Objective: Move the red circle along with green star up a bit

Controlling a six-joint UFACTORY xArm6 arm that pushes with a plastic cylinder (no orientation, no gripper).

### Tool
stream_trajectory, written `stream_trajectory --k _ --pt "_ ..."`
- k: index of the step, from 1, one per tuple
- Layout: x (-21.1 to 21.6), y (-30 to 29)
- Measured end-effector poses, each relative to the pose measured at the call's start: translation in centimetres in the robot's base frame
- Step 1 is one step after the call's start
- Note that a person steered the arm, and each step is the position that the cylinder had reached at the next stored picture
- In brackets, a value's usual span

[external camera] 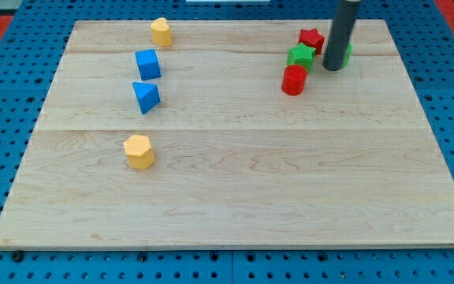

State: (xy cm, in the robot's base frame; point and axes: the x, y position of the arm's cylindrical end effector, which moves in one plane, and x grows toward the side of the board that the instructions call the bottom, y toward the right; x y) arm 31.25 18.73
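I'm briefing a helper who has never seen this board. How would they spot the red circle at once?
Start at the wooden board's top right part, where my tip stands among a small red-and-green cluster. The red circle is the lowest piece there, just below the green star. It is a round cylinder, unlike the pointed red star above.

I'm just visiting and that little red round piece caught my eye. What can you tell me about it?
The red circle is a short, upright cylinder, glossy like painted wood or plastic, standing on the pale wooden board toward the view's upper right. The green star sits right above it, seemingly touching. A red star-like block lies further up. My tip is to its upper right, not touching it.
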Motion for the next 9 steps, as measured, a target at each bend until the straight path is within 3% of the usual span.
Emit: stream_trajectory --k 2,3,6,9 --pt "0.9 2.0" --pt "0.6 6.2" --pt "-0.9 4.7" --pt "7.1 -0.3"
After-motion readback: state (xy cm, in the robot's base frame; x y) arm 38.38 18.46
